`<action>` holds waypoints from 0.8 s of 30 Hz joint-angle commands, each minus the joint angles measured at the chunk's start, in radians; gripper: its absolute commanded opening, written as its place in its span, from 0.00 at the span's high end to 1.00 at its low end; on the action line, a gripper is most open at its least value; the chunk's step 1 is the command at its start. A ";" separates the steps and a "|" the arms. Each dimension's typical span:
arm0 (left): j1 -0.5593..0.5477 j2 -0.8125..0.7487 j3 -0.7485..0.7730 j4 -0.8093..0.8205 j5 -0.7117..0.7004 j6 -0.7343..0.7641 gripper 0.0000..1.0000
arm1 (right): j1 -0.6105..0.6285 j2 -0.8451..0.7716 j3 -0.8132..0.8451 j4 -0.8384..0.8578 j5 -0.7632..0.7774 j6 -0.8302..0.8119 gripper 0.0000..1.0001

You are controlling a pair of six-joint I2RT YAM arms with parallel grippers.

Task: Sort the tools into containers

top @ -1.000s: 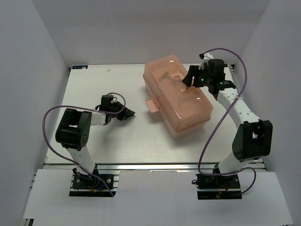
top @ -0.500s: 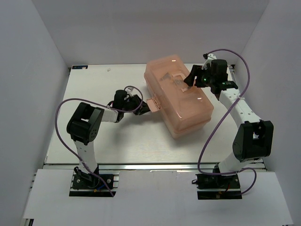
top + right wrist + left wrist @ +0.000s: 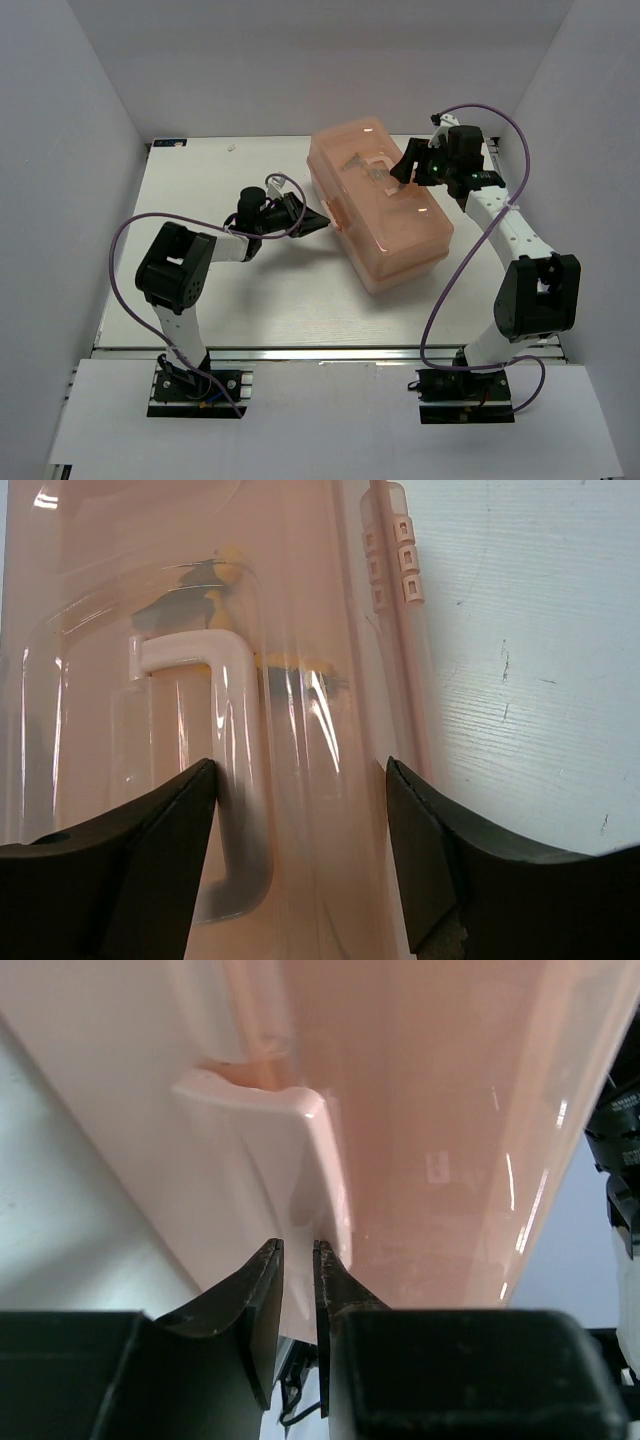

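Observation:
The salmon-pink toolbox point(image 3: 395, 235) lies shut at centre right. Its latch point(image 3: 335, 208) stands folded up against the front wall and shows in the left wrist view point(image 3: 290, 1150). My left gripper point(image 3: 318, 218) is shut to a thin slit, its tips point(image 3: 297, 1260) against the latch's lower edge. My right gripper point(image 3: 405, 170) is open over the lid, its jaws point(image 3: 300, 820) either side of the white lid handle point(image 3: 235, 730). Yellow-black pliers point(image 3: 290, 665) show dimly through the lid. Other tools are hidden.
The toolbox hinges point(image 3: 390, 555) lie by the bare white table point(image 3: 520, 660) behind the box. White walls close in the table on three sides. The right arm's purple cable point(image 3: 470, 250) hangs beside the box's right end.
My left gripper has swung right from mid-table to the toolbox front. The latch, sticking out flat before, is now folded up against the box. The right gripper has barely moved.

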 commanded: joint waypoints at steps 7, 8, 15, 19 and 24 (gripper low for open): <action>-0.018 0.024 0.065 0.015 0.034 0.000 0.73 | -0.025 0.105 -0.062 -0.265 0.110 0.041 0.70; -0.021 0.039 0.075 0.004 0.034 0.002 0.74 | -0.024 0.107 -0.060 -0.265 0.110 0.041 0.70; -0.021 0.098 0.122 -0.080 0.028 0.023 0.77 | -0.025 0.115 -0.046 -0.266 0.107 0.038 0.70; -0.021 0.106 0.121 -0.100 0.025 0.037 0.75 | -0.025 0.115 -0.048 -0.268 0.108 0.036 0.71; -0.022 0.129 0.121 -0.102 0.030 0.043 0.58 | -0.025 0.118 -0.046 -0.269 0.102 0.035 0.70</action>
